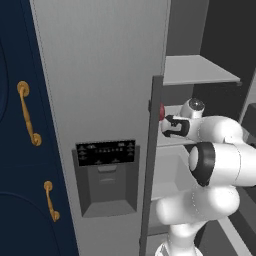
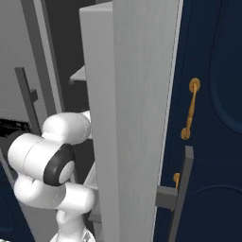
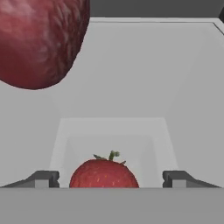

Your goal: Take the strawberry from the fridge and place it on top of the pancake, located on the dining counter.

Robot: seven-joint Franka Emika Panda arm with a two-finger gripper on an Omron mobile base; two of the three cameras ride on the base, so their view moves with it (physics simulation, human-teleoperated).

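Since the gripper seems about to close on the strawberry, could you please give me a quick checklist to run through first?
1. Fridge open with the arm reaching inside: ok.
2. Strawberry sits between the two fingertips in the hand view: ok.
3. Gripper open wider than the berry, gaps on both sides: ok.
4. Target is the small berry, not the larger dark red fruit nearby: ok.
5. Berry rests on the pale shelf, upright: ok.
6. Fingertips low enough to grip the berry's body: cannot tell.
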